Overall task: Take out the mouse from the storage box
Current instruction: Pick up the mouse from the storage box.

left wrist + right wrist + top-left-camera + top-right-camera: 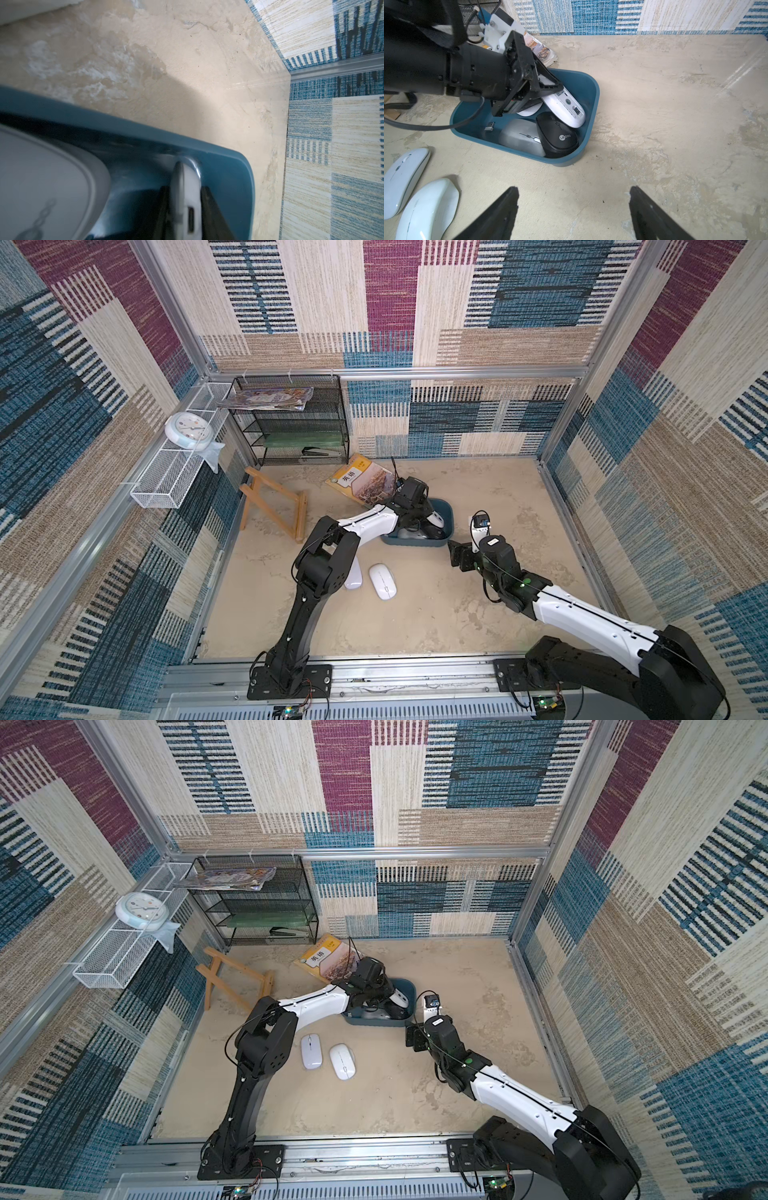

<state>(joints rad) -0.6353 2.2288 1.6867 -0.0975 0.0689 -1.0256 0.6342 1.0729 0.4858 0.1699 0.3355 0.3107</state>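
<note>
The right fingers (500,214) hang spread and empty over the table (654,124), just short of the box (589,97). Inside the box a grey mouse (519,137) and a black mouse (556,135) lie nearest. Behind them the left fingers (548,83) clench a white mouse (566,108), tilted on edge, its tip against the box wall, not lifted out.

Walls (390,302): patchwork woven fabric, blue, maroon, beige. Floor (498,489): mottled beige, stained. Black mesh rack (299,427) at back wall; white wire basket (162,485) on side wall.
</note>
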